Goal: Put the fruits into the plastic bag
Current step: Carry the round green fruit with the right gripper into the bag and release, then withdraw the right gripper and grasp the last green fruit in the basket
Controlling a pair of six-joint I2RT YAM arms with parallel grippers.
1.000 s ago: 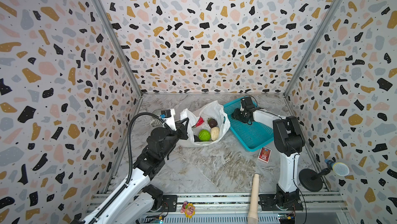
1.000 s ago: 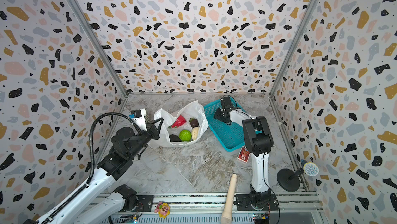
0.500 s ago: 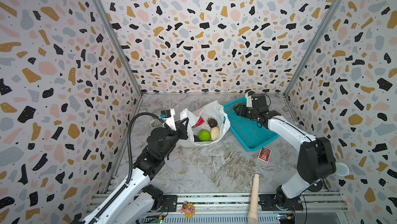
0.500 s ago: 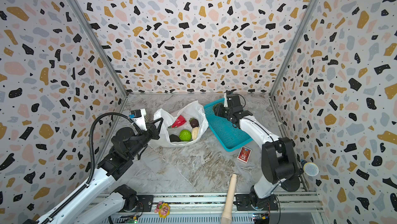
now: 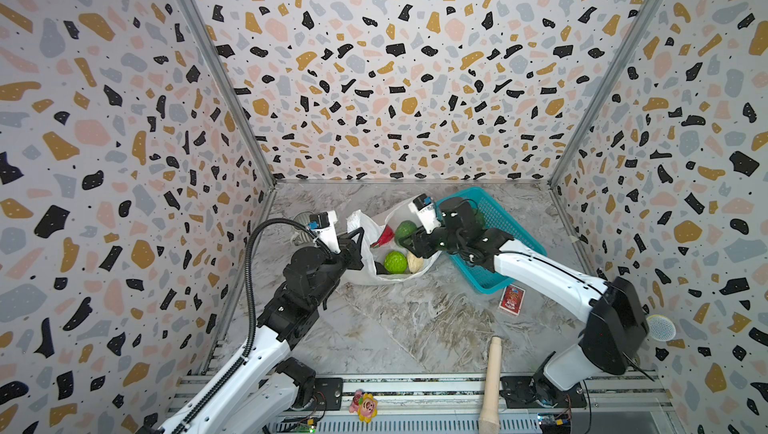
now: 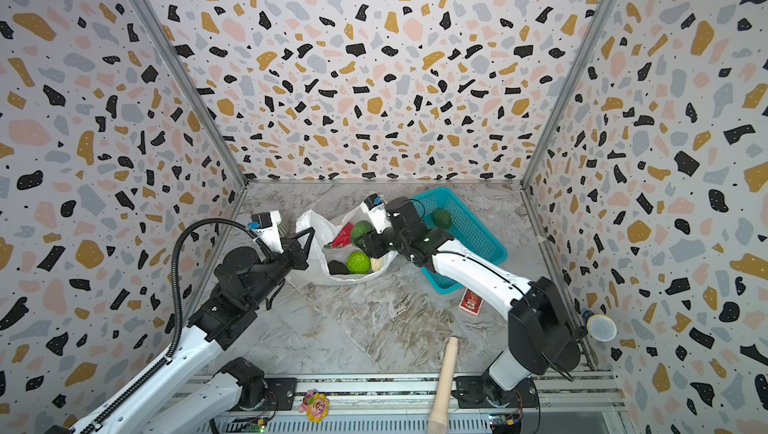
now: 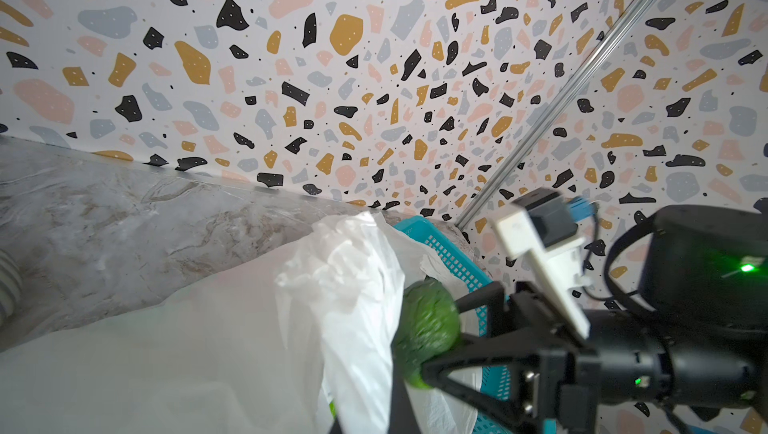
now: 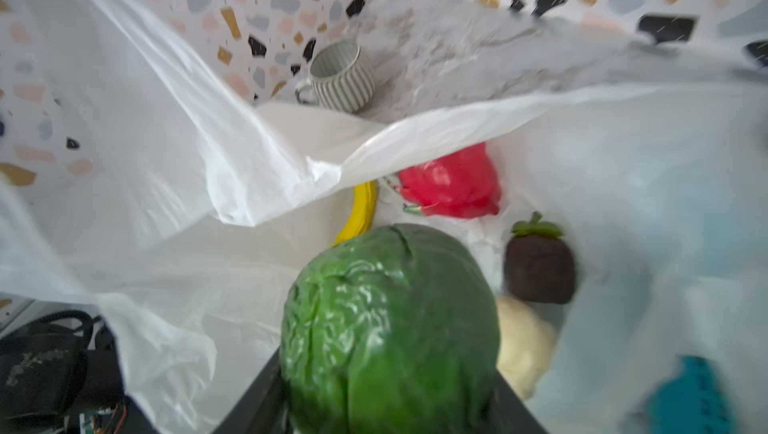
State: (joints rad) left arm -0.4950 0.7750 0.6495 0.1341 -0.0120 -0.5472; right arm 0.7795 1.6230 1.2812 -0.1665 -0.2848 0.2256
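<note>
Top views: marble table (image 5: 415, 319), terrazzo walls (image 5: 395, 78); left tool (image 5: 357, 244) clamps bag (image 5: 360, 219), right tool (image 5: 410, 240) fruit (image 5: 405, 229).

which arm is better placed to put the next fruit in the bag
Right. The right gripper grips the dark green round fruit just above the open mouth of the plastic bag, so it probably only has to release. The left gripper is shut on the bag's edge, holding it open.
</note>
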